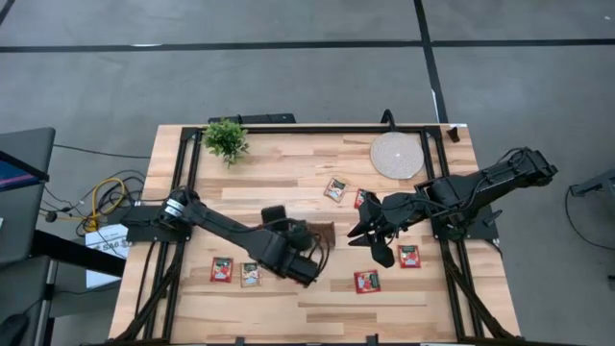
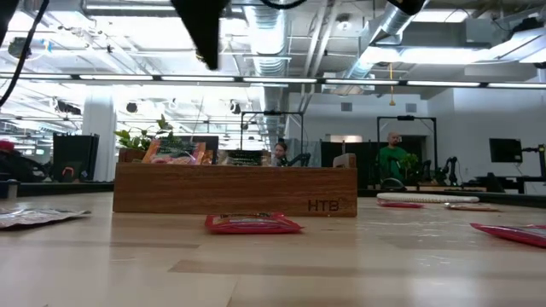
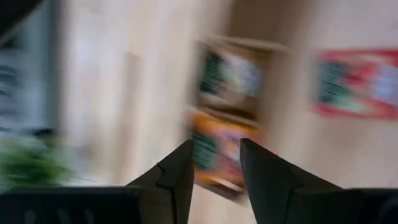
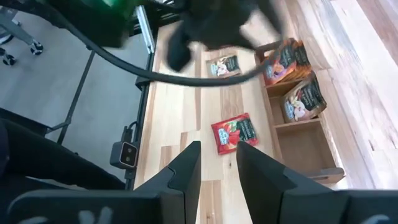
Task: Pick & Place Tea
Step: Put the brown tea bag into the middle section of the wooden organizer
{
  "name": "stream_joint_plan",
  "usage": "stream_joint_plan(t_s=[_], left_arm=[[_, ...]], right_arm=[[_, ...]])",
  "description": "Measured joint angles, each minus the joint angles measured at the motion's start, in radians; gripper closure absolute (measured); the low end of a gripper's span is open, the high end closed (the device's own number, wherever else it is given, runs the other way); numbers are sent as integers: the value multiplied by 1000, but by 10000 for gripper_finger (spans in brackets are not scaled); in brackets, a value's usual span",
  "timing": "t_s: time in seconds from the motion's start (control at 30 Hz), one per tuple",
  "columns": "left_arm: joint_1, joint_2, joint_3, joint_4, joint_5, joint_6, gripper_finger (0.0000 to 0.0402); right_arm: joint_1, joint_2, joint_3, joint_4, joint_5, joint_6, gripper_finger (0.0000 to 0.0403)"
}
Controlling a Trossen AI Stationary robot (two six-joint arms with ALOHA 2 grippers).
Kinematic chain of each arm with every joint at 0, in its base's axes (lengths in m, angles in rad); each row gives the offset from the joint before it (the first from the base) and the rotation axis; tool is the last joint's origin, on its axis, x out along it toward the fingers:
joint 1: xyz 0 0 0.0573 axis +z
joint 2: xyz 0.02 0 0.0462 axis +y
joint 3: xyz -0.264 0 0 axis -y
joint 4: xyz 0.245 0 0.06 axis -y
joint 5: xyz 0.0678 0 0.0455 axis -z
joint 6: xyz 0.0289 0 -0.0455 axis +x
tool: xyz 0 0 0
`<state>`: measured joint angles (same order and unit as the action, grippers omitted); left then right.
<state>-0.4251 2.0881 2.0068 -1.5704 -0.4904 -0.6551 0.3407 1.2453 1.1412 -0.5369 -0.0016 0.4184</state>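
Several small red and tan tea sachets lie flat on the table: two (image 1: 335,188) (image 1: 363,198) toward the far side, two (image 1: 409,256) (image 1: 367,281) near the right gripper, and two (image 1: 221,269) (image 1: 251,275) toward the left. More sachets (image 4: 286,62) (image 4: 301,99) stand in compartments of the wooden tray (image 2: 235,189). My left gripper (image 1: 309,261) (image 3: 214,180) hovers by the tray, open by a narrow gap, with nothing between its fingers. My right gripper (image 1: 373,240) (image 4: 217,171) is raised above the table's middle, also open and empty. Beyond its fingers a red sachet (image 4: 233,134) lies on the wood.
A small potted plant (image 1: 226,139) and a round pale coaster (image 1: 396,154) sit at the far edge. One tray compartment (image 4: 305,143) holds no sachet. Bare wood stretches along the near edge (image 1: 317,312). People stand in the room behind the table (image 2: 392,158).
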Motion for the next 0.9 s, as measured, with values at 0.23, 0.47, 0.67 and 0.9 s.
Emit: stream_joint_plan(t_s=[0.23,0.47,0.67,0.9], left_arm=[[-134,-7,-6,-1,127,-111,280],[-222,-10,-88,0,179,-268,280],[-238,-10,-201,31,251,-349,280],[-221,-13,-337,114,277,-326,309]], right_arm=[[0,0,0,-1,-3,0,306],[0,0,0,-2,-62,-8,306],[0,0,0,-5,-99,-28,306],[0,0,0,-5,-105,-35,306]])
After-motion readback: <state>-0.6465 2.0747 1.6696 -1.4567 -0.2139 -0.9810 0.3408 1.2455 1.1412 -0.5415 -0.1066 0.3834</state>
